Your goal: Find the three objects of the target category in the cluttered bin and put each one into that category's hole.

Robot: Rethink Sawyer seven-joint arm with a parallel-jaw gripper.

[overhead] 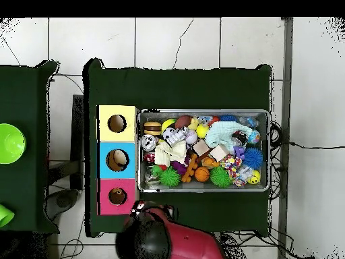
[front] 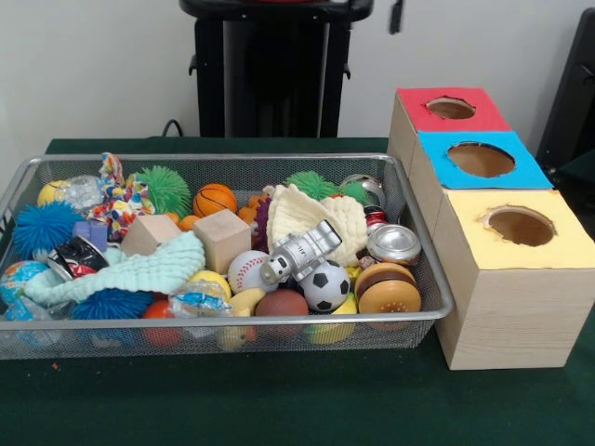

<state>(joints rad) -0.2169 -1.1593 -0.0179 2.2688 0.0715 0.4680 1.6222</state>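
The silver wire-mesh bin (front: 420, 243) sits on the green table, full of toys; it also shows in the overhead view (overhead: 202, 189). A pale yellow curved toy (front: 245, 301) lies at the bin's front edge, between the baseball and a brown ball. An orange toy (front: 249, 210) lies half hidden behind the cream cloth; it shows in the overhead view (overhead: 192, 166), and its stripes are hard to make out. The gripper (front: 397, 16) is drawn back at the top edge, above and just behind the bin's back right corner, beside the red box. The red arm (overhead: 175, 239) shows at the bottom.
Three wooden boxes stand beside the bin, each with a round hole: red (front: 451, 108), blue (front: 481, 159), yellow (front: 521, 226). The bin also holds spiky balls, sports balls, wooden blocks, a silver robot figure (front: 299, 251), a hamburger toy (front: 389, 288), cloths and a tin.
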